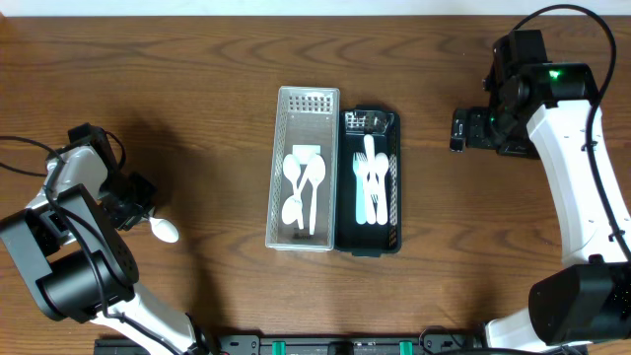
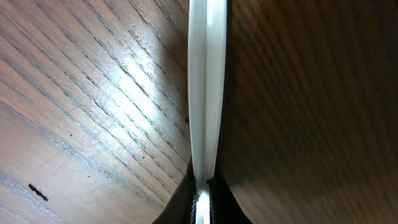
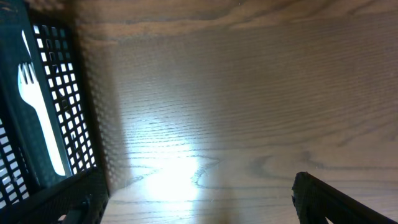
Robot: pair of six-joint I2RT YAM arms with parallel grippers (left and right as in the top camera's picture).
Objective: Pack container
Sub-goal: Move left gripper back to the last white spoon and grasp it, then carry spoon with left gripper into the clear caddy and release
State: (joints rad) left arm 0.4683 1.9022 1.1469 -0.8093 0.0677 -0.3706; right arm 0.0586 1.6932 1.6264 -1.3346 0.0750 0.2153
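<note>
Wood table (image 1: 197,79); left end effector (image 1: 145,214) pinching spoon (image 1: 166,232).

The wooden table (image 1: 197,59) is carrying two slotted baskets at its centre, the pale basket (image 1: 308,101) touching the black basket (image 1: 392,197) at its 3 o'clock. A white spoon (image 1: 164,231) is showing toward 8 o'clock.

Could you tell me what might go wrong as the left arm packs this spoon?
The left gripper pinches the spoon by its thin handle only, so it could twist or slip. The white basket of spoons sits right beside the black basket of forks, so a sloppy drop may land wrong.
</note>
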